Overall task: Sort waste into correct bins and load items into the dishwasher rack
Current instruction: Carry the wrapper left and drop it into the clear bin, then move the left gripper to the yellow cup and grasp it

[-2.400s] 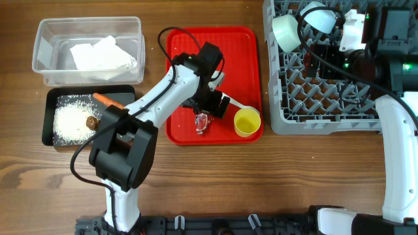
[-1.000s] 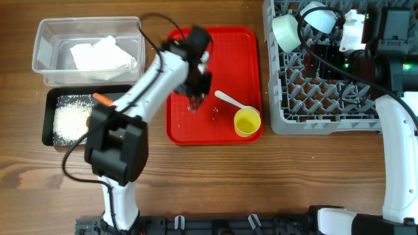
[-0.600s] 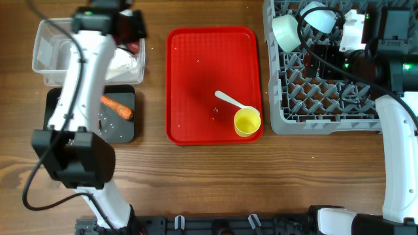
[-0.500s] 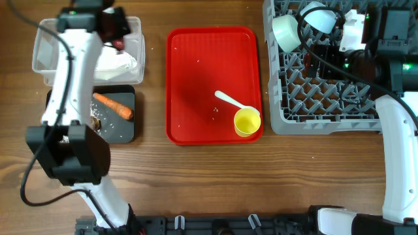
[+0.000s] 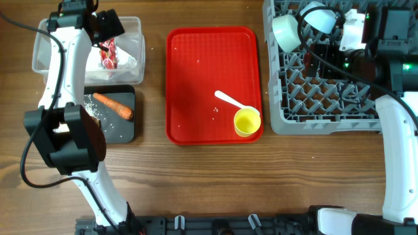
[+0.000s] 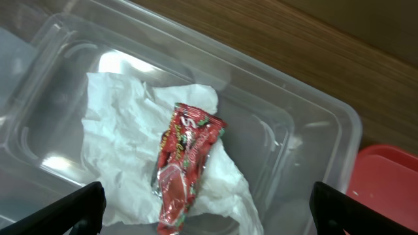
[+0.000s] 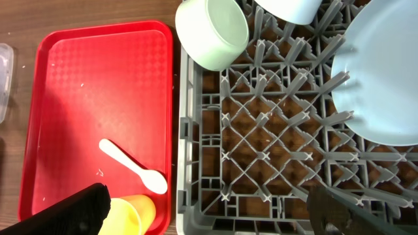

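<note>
We hold the left gripper (image 6: pixel 209 214) over the tub (image 6: pixel 307 130), jaws spread, so the wrapper (image 6: pixel 186 156) lies free on the napkin (image 6: pixel 124 147), dry waste together. The right gripper (image 7: pixel 209 210), jaws also spread, hangs over the rack (image 7: pixel 261 150), ready for spoon (image 5: pixel 226 100) and cup (image 5: pixel 247 121).

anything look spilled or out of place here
Only minor things. A few white crumbs lie scattered on the red tray near the white spoon, and loose rice grains are strewn across the black tray beside the carrot. The wrapper lies on the napkin in the clear tub. Nothing looks damaged.
</note>
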